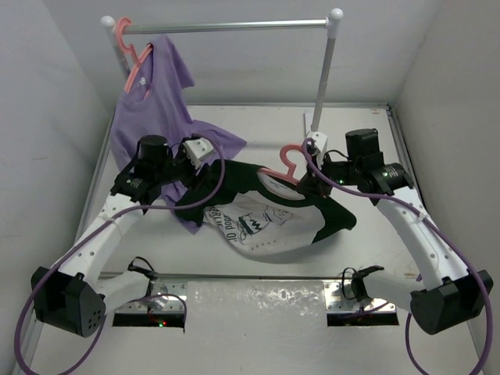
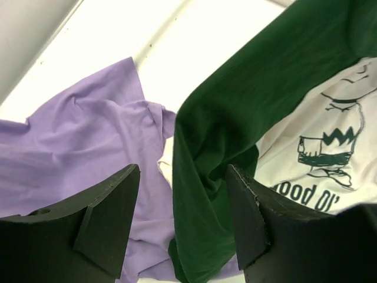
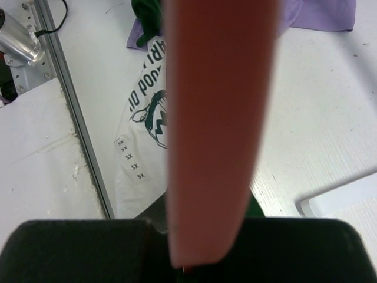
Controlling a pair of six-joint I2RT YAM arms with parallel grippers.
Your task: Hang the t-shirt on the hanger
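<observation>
The t-shirt (image 1: pixel 266 220), white with dark green sleeves and a black graphic, hangs in the air above the table. The pink hanger (image 1: pixel 283 168) sits at its collar with its hook up. My right gripper (image 1: pixel 315 178) is shut on the hanger, which fills the right wrist view (image 3: pixel 218 118) as a blurred pink bar over the shirt's graphic (image 3: pixel 147 118). My left gripper (image 1: pixel 190 166) is open just above the shirt's left green sleeve (image 2: pixel 235 106). Its fingers (image 2: pixel 112 218) straddle the sleeve's edge without holding it.
A purple t-shirt (image 1: pixel 152 101) hangs on another pink hanger (image 1: pixel 133 56) from the grey rack rail (image 1: pixel 234 27). Its hem drapes onto the table under the green sleeve (image 2: pixel 76 147). The rack's right post (image 1: pixel 324 78) stands behind the right gripper.
</observation>
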